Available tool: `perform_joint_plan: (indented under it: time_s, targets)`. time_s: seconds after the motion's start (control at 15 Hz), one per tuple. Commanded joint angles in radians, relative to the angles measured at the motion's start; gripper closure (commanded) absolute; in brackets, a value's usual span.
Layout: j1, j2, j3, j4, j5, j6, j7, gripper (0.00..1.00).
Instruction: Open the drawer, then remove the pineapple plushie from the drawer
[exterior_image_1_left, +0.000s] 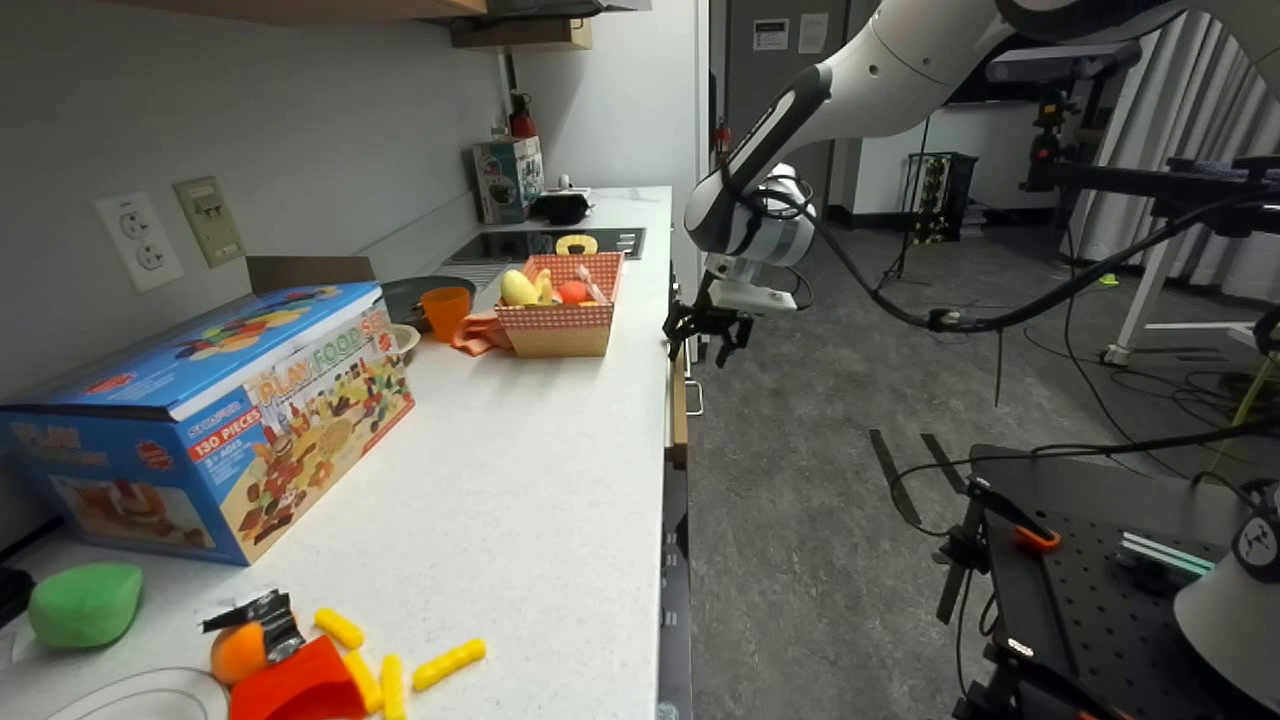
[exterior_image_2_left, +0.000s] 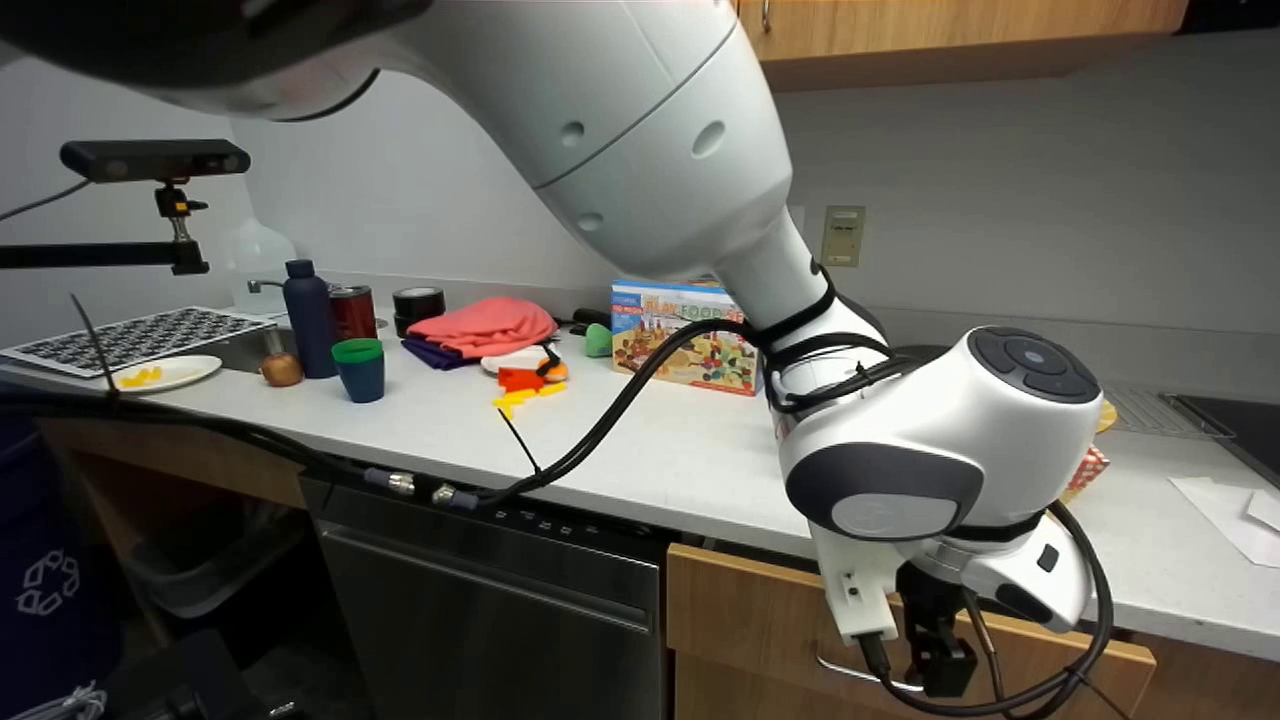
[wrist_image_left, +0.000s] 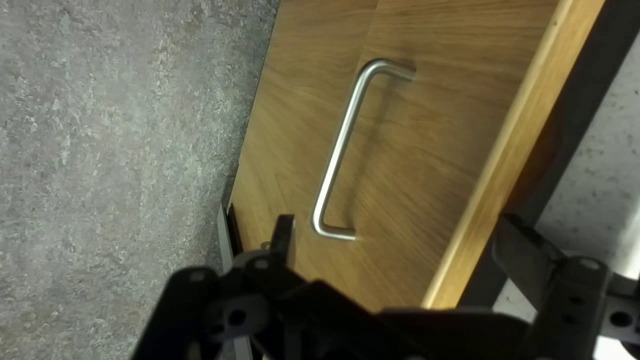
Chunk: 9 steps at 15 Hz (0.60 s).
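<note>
The drawer (exterior_image_2_left: 740, 610) is slightly pulled out. Its light wood front stands forward of the counter, and a dark gap shows behind its top edge (wrist_image_left: 500, 160) in the wrist view. The drawer also shows edge-on in an exterior view (exterior_image_1_left: 680, 425). Its metal handle (wrist_image_left: 337, 150) is free of the fingers. My gripper (wrist_image_left: 397, 230) is open and empty, with one finger in front of the panel and one on the gap side. It also shows in both exterior views (exterior_image_1_left: 698, 350) (exterior_image_2_left: 940, 665). Contact cannot be told. The pineapple plushie is out of view.
The white counter (exterior_image_1_left: 560, 450) edge lies beside the gripper. A red-checked basket (exterior_image_1_left: 555, 330) of toy food stands near that edge. A blue play food box (exterior_image_1_left: 290, 420) is against the wall. A dishwasher (exterior_image_2_left: 490, 600) adjoins the drawer. Cables hang around the arm.
</note>
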Motion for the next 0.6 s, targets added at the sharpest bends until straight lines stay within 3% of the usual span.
perform_joint_plan:
  time_s: [0.0, 0.53]
  targets:
    - [-0.018, 0.04, 0.022, 0.055, 0.041, 0.002, -0.025, 0.0]
    - [-0.034, 0.047, -0.002, 0.027, 0.071, 0.031, -0.029, 0.0]
